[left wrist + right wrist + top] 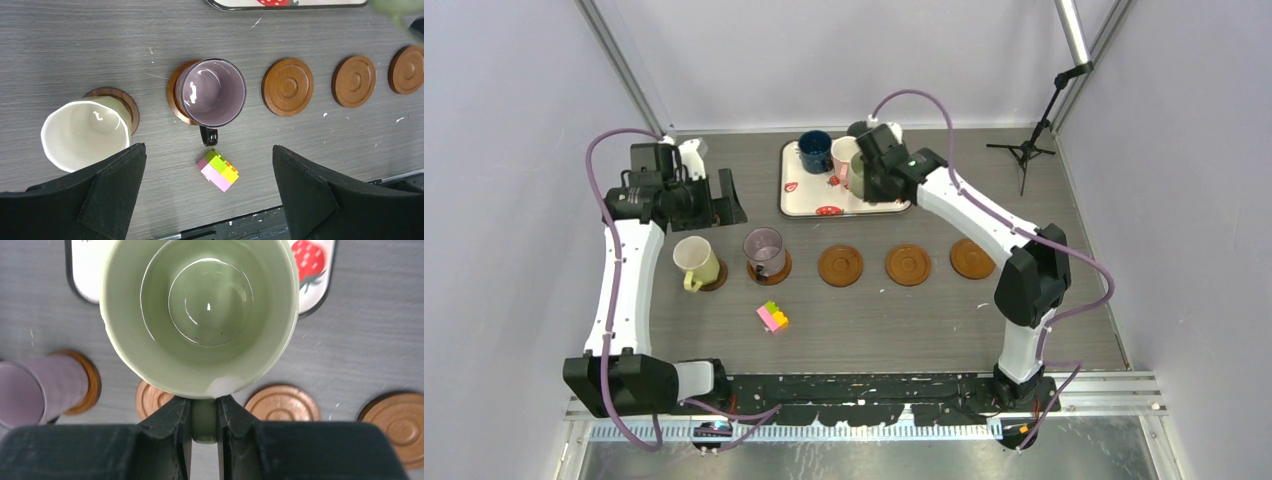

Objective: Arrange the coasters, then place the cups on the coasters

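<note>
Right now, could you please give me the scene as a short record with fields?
Left fingers: open, empty
Right fingers: shut on pale green mug handle
Occupied coasters: cream-yellow mug, purple-grey mug
Bare coasters: three, same row
Strawberry-print tray: holds dark blue mug

Green mug [200,315] and purple mug [213,92] are looking like glossy glazed ceramic, coasters [288,86] are showing smooth grooved brown wood, surface [75,50] is reading matt grey woodgrain, block toy [218,170] is looking like shiny plastic.
</note>
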Motion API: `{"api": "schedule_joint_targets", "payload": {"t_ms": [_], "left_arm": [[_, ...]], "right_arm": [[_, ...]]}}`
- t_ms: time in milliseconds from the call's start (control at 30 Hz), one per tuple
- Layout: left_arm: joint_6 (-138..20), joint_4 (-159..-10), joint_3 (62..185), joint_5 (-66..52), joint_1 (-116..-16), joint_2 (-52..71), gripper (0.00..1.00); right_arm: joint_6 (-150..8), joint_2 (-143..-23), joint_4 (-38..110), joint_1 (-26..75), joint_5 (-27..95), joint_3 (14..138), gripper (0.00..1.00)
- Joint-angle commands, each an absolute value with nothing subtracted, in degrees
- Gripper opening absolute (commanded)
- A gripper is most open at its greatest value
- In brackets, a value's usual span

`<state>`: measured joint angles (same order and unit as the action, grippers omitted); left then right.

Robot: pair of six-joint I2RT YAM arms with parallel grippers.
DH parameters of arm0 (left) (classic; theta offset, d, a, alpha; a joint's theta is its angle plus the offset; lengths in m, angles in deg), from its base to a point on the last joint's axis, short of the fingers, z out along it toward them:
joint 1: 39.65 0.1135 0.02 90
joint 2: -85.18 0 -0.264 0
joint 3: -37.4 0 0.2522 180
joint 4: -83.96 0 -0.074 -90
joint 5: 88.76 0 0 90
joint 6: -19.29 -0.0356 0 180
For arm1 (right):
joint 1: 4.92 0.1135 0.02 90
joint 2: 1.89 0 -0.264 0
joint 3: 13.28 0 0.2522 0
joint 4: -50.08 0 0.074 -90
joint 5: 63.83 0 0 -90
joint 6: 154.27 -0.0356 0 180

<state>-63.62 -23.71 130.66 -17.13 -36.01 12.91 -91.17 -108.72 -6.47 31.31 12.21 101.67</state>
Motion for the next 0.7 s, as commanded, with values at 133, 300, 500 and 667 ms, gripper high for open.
{"api": "schedule_joint_targets", "payload": {"t_ms": [133,300,500,667], "left_arm": [[-61.8,-23.3,132.9,-14.5,-35.0,16.1,1.00],[-61.7,-23.3,132.9,-13.9,-34.5,16.7,1.00],[-61.7,-23.4,132.6,-14.3,-34.2,17.0,1.00],[-62.0,-23.3,132.5,-14.0,-34.2,16.6,1.00]], "right_arm": [[-99.7,-101.6,-8.7,42.6,0.4,97.8,0.00],[-103.8,-100.7,-7.1,45.3,0.8,94.7,0.00],[-108.3,-102.2,-4.6,47.5,1.3,91.4,0.00],[-110.7,-102.6,-0.8,49.7,0.1,89.4,0.00]]}}
